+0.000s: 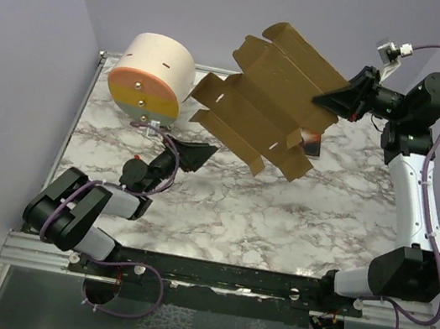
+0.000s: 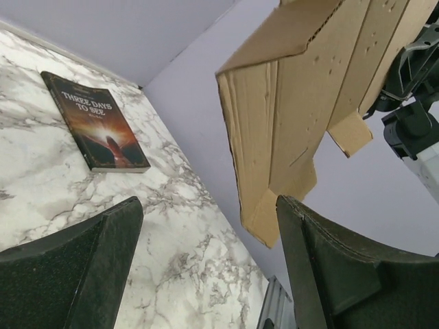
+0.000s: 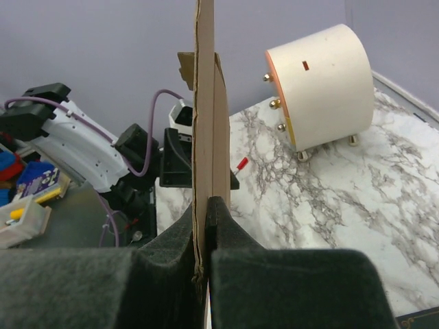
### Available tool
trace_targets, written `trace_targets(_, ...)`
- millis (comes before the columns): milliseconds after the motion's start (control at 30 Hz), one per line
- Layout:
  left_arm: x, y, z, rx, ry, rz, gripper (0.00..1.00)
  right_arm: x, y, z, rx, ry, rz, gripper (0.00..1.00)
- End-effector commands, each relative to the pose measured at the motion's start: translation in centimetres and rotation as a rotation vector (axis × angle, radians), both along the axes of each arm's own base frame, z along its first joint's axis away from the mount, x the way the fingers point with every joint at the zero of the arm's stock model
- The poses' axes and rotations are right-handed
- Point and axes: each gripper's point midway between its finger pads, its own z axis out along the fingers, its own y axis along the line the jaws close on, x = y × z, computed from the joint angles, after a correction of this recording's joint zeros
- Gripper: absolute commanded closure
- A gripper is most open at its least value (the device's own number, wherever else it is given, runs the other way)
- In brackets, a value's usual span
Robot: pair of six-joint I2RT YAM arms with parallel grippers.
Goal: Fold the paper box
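Observation:
The paper box (image 1: 270, 97) is a flat brown cardboard sheet with tabs and flaps, held tilted in the air above the back of the table. My right gripper (image 1: 334, 95) is shut on its right edge. In the right wrist view the sheet (image 3: 206, 103) stands edge-on, pinched between the two pads of that gripper (image 3: 206, 226). My left gripper (image 1: 196, 156) is held well above the table, below and left of the sheet, open and holding nothing. In the left wrist view its gripper (image 2: 209, 267) is spread wide, with the cardboard (image 2: 302, 103) hanging above and beyond it, untouched.
A big cream cylinder (image 1: 152, 76) with an orange-yellow face stands at the back left. A dark paperback book (image 2: 96, 120) lies on the marble table (image 1: 221, 207), mostly hidden under the sheet in the top view. Purple walls close the back and sides.

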Motion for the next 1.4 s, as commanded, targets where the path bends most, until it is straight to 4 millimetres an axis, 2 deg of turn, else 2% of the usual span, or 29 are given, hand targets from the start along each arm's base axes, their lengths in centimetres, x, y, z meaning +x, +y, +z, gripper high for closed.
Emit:
trace_targets(0,-0.6,-0.5,6.6,-0.130,-0.235,-0.004,0.20,-1.4,0.0,0.5,0.019,0.015,0.041,0.99)
trace_targets(200,0.1,-2.0,7.3,-0.134,-0.246,-0.039,0.34,-1.5,0.0,0.3,0.020,0.021,0.045,0.99)
trace_targets(333,0.7,-2.4,7.4,-0.134,-0.245,-0.039,0.48,-1.5,0.0,0.0,0.021,0.027,0.049,0.99)
trace_targets(500,1.0,-2.5,8.0,-0.139,-0.257,-0.037,0.56,-1.4,0.0,-0.5,0.019,0.037,0.052,0.99)
trace_targets(567,1.1,-2.7,8.2,-0.141,-0.265,-0.044,0.66,-1.3,0.0,-0.9,0.018,0.041,0.051,0.99)
trace_targets(700,1.3,-2.9,8.5,-0.128,-0.268,-0.046,0.93,-1.1,-0.1,-1.4,0.007,0.030,0.037,0.99)
trace_targets(767,1.5,-2.9,8.3,-0.107,-0.255,-0.033,1.00,-1.1,0.0,-1.9,0.000,0.035,0.036,0.99)
trace_targets(933,3.0,-3.3,7.0,-0.002,-0.179,0.020,1.00,-2.1,0.9,-4.0,0.001,0.086,0.094,0.99)
trace_targets(1100,3.8,-3.5,6.9,0.030,-0.154,0.039,1.00,-2.7,2.4,-6.3,-0.003,0.145,0.125,0.99)
trace_targets(1267,4.0,-3.9,6.7,0.021,-0.141,0.023,1.00,-1.8,2.9,-8.3,-0.020,0.159,0.060,0.99)
trace_targets(1367,3.9,-4.0,6.5,0.018,-0.137,0.013,1.00,-1.1,2.8,-8.8,-0.030,0.151,0.020,0.99)
